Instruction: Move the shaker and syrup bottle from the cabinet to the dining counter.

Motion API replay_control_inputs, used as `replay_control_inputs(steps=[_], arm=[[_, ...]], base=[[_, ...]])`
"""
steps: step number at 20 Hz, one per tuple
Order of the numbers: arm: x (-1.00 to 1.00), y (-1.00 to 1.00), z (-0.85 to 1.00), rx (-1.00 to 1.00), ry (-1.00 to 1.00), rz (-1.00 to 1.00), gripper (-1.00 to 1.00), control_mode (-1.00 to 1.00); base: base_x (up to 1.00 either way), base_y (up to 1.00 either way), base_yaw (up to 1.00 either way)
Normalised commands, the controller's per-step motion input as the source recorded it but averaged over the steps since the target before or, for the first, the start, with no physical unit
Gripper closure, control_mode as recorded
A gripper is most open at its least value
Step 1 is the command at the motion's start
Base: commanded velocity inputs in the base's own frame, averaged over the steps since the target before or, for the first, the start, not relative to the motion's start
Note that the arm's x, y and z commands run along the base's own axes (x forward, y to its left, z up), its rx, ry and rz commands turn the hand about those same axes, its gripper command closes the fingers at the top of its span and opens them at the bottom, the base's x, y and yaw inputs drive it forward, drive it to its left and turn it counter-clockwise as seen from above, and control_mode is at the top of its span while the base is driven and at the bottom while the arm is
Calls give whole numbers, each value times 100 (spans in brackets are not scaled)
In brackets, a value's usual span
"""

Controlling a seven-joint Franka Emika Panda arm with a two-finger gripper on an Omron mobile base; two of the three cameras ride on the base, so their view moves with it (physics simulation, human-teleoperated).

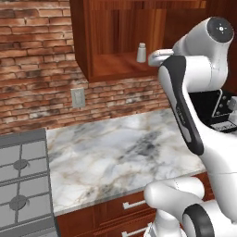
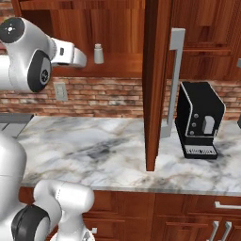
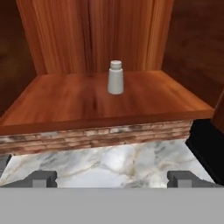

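The shaker (image 3: 115,77), small and pale grey-white, stands upright alone near the middle of the open cabinet's (image 3: 78,103) wooden shelf. From the base views the shaker (image 1: 141,53) (image 2: 98,53) sits at the shelf's front part, with the white hand just short of it. My gripper (image 3: 113,179) is open, its two dark fingertips (image 3: 43,178) spread wide, level with the shelf's front edge and a short way in front of the shaker, holding nothing. The syrup bottle and the dining counter are out of view.
The cabinet door (image 2: 151,84) with its silver bar handle (image 2: 173,80) stands swung out over the marble kitchen countertop (image 1: 115,157). A black coffee machine (image 2: 200,120) sits right of the door. A stove (image 1: 21,185) lies at the left, a wall outlet (image 1: 77,97) on the brick.
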Motion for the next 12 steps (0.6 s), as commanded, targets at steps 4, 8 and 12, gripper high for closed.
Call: replay_control_inputs(steps=[4, 8, 12], arm=[[40, -5, 0, -6, -11, 5, -100, -100], [39, 0, 0, -1, -1, 0, -100, -100], [35, -3, 0, 0, 13, 0, -100, -100]], base=[[0, 0, 0], [0, 0, 0], [0, 0, 0]])
